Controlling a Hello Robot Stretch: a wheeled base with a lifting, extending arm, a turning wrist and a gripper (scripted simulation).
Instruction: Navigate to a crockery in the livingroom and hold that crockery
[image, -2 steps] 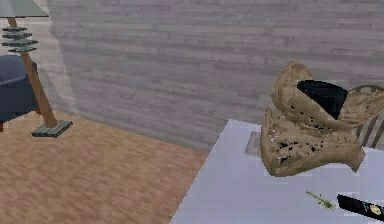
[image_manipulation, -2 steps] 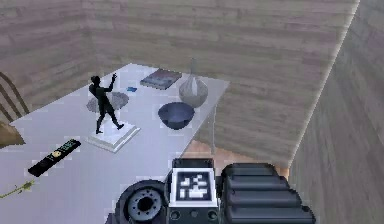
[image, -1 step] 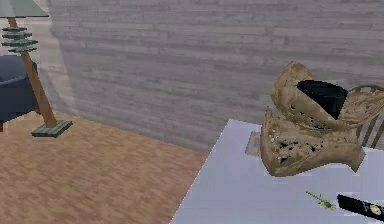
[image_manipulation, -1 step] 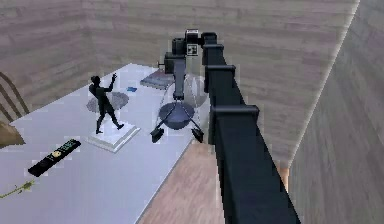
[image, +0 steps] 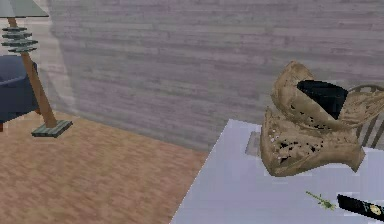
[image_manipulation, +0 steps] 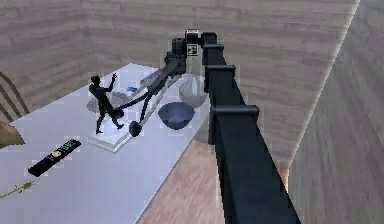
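A dark grey bowl (image_manipulation: 178, 116) stands on the pale table (image_manipulation: 110, 175) near its far edge, just left of the arm. The arm's dark bar rises from the arm side view's bottom edge and bends left at the top. From there my gripper (image_manipulation: 140, 100) reaches down and left over the tabletop, between the bowl and a black figurine (image_manipulation: 100, 104). Its thin fingers end among these things on the table, so I cannot tell whether it holds anything.
The figurine stands on a flat white slab (image_manipulation: 118, 136). A black remote (image_manipulation: 54, 158) lies nearer the table's front. In the forward view a ragged tan sculpture (image: 305, 125) sits on the table (image: 230, 190), with a chair (image: 368, 110) behind it. A floor lamp (image: 40, 85) and a blue armchair (image: 12, 90) stand at the left on the wood floor.
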